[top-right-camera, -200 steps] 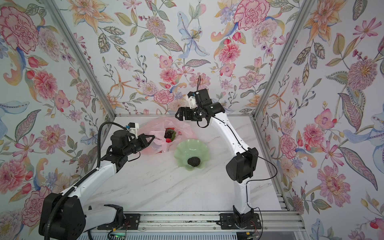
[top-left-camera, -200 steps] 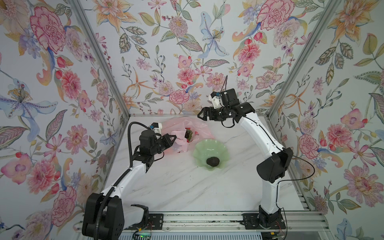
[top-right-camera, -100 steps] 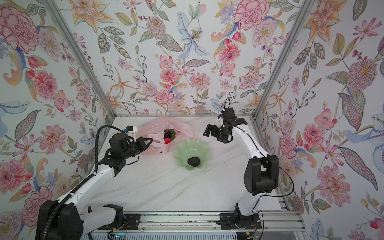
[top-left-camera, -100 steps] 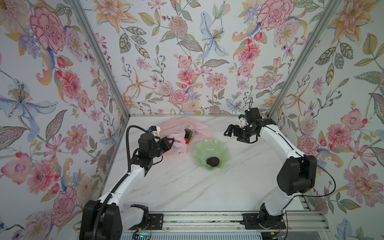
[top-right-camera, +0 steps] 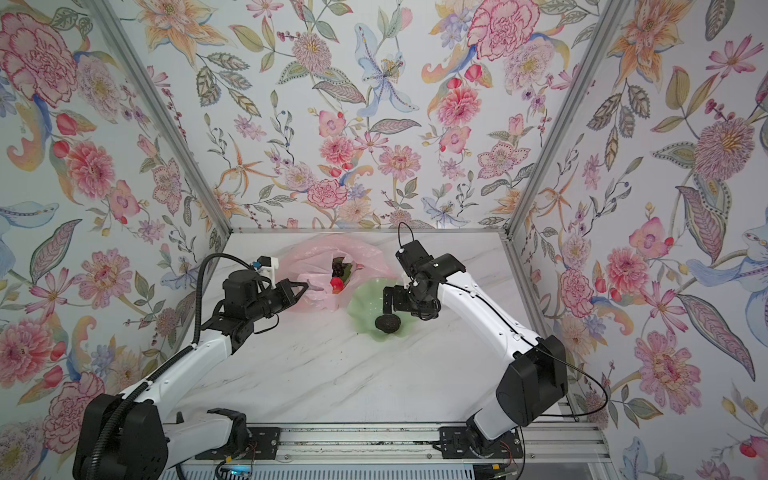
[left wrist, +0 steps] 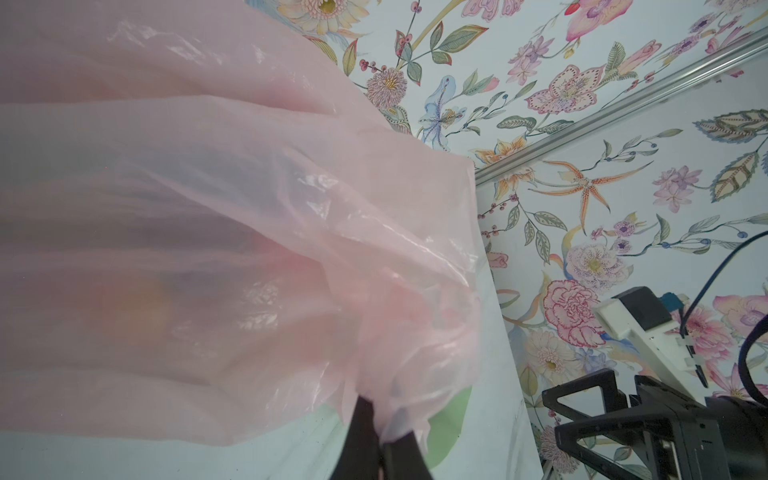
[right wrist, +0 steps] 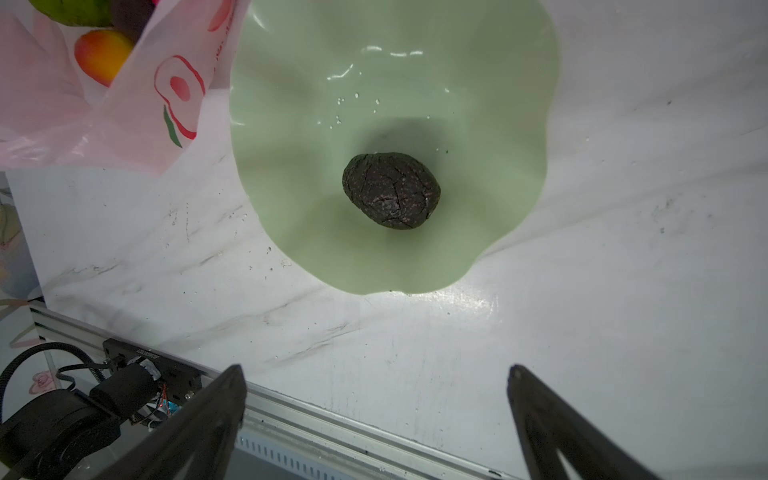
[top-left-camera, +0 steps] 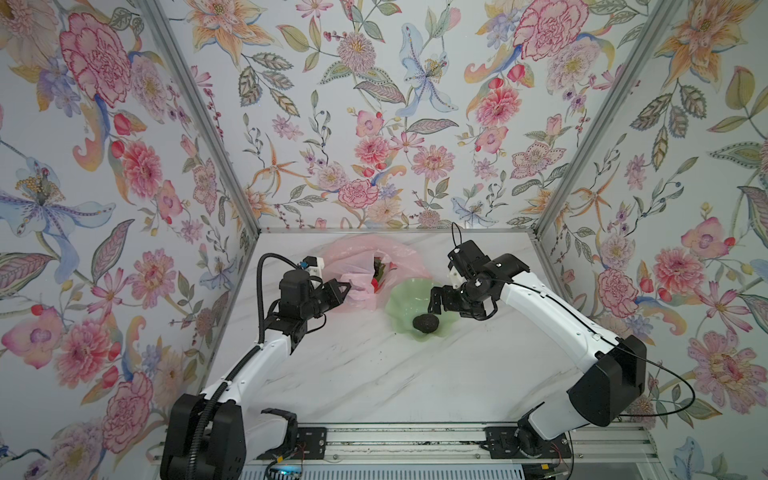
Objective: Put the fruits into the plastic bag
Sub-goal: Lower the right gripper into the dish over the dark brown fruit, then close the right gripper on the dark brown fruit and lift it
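The left gripper (left wrist: 380, 440) is clenched on a fold of the pink plastic bag (top-left-camera: 357, 255), which sits beside the green dish (top-left-camera: 401, 297) with a mango (right wrist: 102, 52) inside. The right gripper (right wrist: 376, 374) hangs over the dish, fingers spread wide, clear of the dark brown fruit (right wrist: 390, 190) lying in it

The plastic bag (top-left-camera: 353, 257) is translucent pale pink; its print (right wrist: 178, 99) is a red outline with a green stroke. The mango (right wrist: 102, 52) is orange-yellow blushed red, the green fruit (right wrist: 70, 8) a glossy green, and the apple (top-right-camera: 337, 284) near the frame's centre bright red. The dish (right wrist: 478, 104) is plain glossy pale green. The round fruit (right wrist: 390, 189) is dark brown, crazed with cracks and pale specks. The desk (top-left-camera: 395, 374) is white marble veined grey. The wallpaper (top-left-camera: 374, 124) shows pink, orange and blue flowers.
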{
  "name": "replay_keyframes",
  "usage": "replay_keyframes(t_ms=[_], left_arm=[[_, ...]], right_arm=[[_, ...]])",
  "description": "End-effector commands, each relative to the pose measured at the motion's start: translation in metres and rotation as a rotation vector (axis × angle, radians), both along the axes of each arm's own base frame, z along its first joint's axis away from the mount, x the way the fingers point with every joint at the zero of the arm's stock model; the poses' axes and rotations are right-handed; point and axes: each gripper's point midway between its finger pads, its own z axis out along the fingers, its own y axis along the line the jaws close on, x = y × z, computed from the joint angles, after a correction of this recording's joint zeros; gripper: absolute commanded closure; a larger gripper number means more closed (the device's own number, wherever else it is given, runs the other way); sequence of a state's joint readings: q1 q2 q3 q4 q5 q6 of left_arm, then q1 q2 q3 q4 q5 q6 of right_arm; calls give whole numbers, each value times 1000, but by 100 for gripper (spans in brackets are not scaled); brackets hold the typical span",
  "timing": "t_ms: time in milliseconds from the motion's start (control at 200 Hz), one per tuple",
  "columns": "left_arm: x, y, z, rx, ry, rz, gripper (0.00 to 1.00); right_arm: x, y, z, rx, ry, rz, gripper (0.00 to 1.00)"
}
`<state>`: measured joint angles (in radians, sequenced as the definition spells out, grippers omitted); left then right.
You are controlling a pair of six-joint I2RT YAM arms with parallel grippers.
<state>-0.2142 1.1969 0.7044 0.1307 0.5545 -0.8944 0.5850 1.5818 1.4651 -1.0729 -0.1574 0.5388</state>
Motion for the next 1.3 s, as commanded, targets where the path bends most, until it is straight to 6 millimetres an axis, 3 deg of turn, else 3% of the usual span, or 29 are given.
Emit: replay_keyframes(t_ms=[0,170,255,550,841,1296], left_arm=[[-7,-5,-2,44,-34,-61,100],[-11,-21,-14,135,-28,-168,100],[-15,-22,-20,177,-10,-211,100],[-33,-26,-29,187,-4,-290,100],[-39,-13,-35,294,-33,-297,100],[-57,4,-68,393,-31,-332,100]], right_arm=[[4,7,-16,-80,39,-42,1],[8,45,-50,-140,97,21,1],[12,53,-63,-163,115,24,1],[27,50,-87,-269,133,23,1],[33,41,-104,-337,155,32,1],[46,37,-130,-388,177,72,1]])
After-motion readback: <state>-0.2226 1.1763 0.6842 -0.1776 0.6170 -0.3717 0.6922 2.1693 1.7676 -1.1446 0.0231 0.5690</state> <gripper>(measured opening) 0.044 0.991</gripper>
